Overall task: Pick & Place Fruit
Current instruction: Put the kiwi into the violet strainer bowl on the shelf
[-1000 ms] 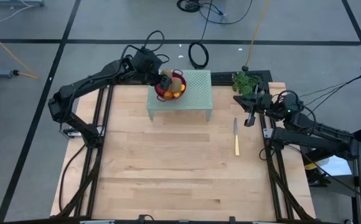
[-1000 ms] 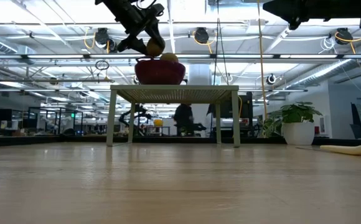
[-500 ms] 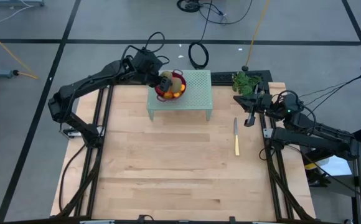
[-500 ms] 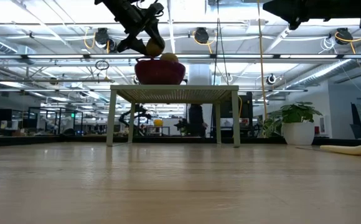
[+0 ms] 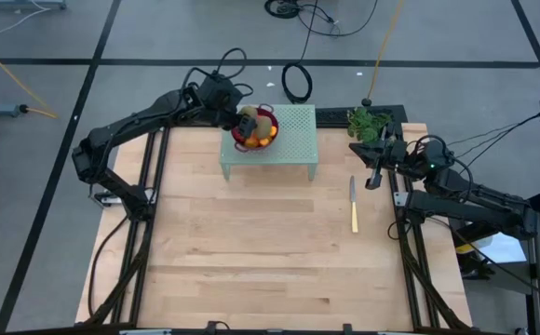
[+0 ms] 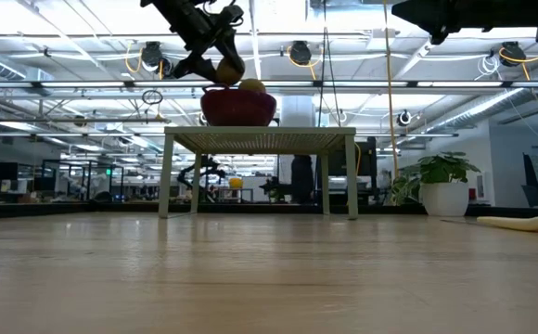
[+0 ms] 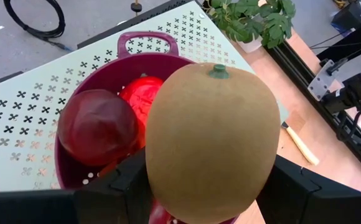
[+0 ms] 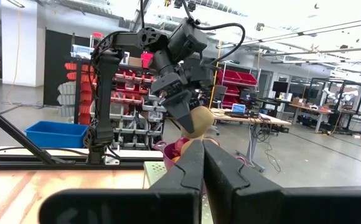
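1. The wooden table (image 5: pixel 251 251) is showing a wide bare area in its middle and near part. Only the knife (image 5: pixel 353 205) is lying there, close to the right edge, with its yellow handle pointing to the near side.
2. A pale green perforated stand (image 5: pixel 293 140) is standing at the far edge of the table, and a small potted plant (image 5: pixel 367 122) is sitting just beside it at the far right corner.
3. The purple bowl (image 7: pixel 84 81) is resting on the left part of the stand, close to its left edge.
4. The left gripper (image 7: pixel 199 186) is hanging just above the bowl, and its fingers are clamping a brown-green oval fruit (image 7: pixel 213 140).
5. This fruit is looking matte and brownish, with a small green stem cap on its end.
6. Inside the bowl, a dark red ball (image 7: pixel 96 127) is lying beside a brighter red fruit (image 7: pixel 140 99), touching it.
7. The right gripper (image 8: pixel 202 163) is waiting over the right edge of the table, near the plant, with its fingers pressed together and holding nothing.
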{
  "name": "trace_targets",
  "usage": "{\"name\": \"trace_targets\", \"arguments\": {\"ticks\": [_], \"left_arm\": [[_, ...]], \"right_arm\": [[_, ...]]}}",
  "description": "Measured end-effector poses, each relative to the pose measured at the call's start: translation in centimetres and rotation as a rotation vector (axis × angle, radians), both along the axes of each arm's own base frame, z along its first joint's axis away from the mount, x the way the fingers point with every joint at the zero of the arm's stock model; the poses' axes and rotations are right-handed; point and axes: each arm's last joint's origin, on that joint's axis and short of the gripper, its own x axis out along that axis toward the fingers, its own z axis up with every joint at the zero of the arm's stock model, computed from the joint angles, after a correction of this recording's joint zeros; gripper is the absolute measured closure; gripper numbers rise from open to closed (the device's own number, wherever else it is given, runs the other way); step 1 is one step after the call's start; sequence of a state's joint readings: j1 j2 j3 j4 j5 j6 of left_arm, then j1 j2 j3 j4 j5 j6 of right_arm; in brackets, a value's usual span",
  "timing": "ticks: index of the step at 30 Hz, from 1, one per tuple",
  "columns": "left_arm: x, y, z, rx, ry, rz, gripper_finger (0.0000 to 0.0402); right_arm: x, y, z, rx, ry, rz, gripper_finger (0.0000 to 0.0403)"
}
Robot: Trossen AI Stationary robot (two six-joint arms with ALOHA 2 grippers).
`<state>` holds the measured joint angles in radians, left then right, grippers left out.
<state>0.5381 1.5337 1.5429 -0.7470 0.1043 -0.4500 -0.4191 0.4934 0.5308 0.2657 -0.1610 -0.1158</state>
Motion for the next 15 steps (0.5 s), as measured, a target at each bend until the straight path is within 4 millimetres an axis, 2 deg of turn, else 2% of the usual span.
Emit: {"name": "trace_targets", "arguments": {"ticks": [15], "left_arm": [[-0.08,-0.05,-0.11,-0.007,0.013,0.000,0.0176]], "right_arm": [[0.00,0.00,0.00,0.000,0.000,0.000,0.0403]]}}
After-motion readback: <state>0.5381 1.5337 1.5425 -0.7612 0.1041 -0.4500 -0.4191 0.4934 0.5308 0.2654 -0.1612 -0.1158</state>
